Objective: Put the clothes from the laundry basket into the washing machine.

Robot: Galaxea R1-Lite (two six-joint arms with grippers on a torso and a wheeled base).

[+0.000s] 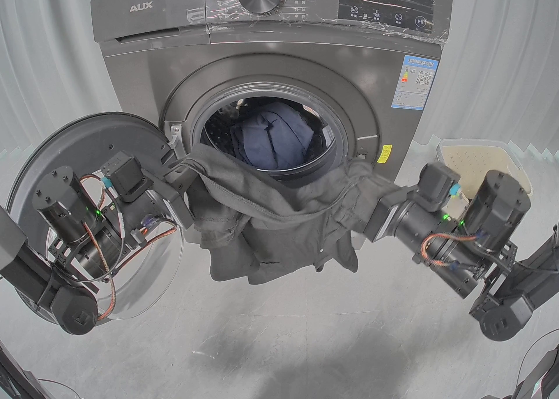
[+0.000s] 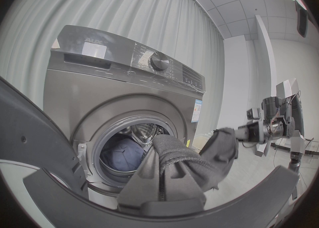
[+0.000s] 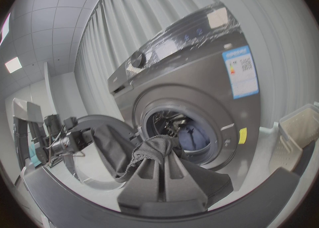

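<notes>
Now, the washing machine (image 1: 145,68) is faced head-on, its round door (image 1: 75,144) swung wide to the robot's left; a dark grey garment (image 1: 273,220) is stretched between the two arms just before the drum mouth, its lower folds hanging loose below the sill; the laundry basket (image 1: 471,141) is set on the floor to the right of the machine, apart from the cloth; a blue garment (image 1: 273,135) is seen lodged inside the drum. The left gripper (image 2: 162,165) is pinched tight on one end of the grey cloth; the right gripper (image 3: 162,158) is loosening its hold on the other. The loading step is judged to be in hand; next, the right end is to be let go and a fresh hold taken lower on the hanging folds, with the left end kept at the opening. The basket's inside is partly cut off, so what remains there cannot be told; the fingertips are buried in fabric.
</notes>
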